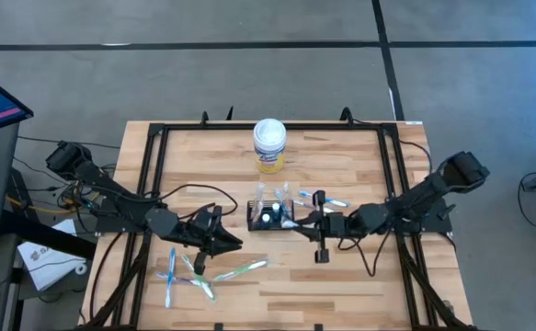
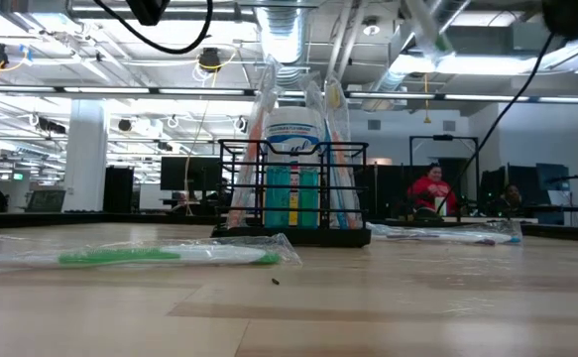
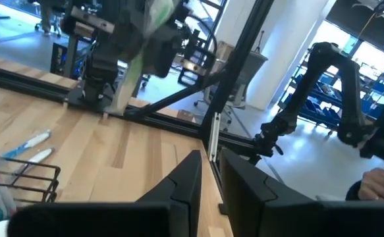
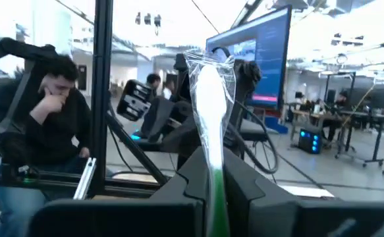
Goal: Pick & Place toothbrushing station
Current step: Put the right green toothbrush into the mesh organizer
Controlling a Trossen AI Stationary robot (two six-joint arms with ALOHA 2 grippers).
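Fingers of right gripper (image 4: 208, 191) clamped on wrapped green toothbrush (image 4: 208, 112) above caddy (image 1: 272, 217), left gripper (image 1: 231, 243) near-closed and empty beside it; caddy mid-tabletop (image 1: 341, 285) partly stocked, several loose toothbrushes (image 1: 194, 276) left to load.

Both arms reach inward high over the table, left gripper (image 1: 220, 241) nearly closed, right gripper (image 1: 315, 221) clamped shut
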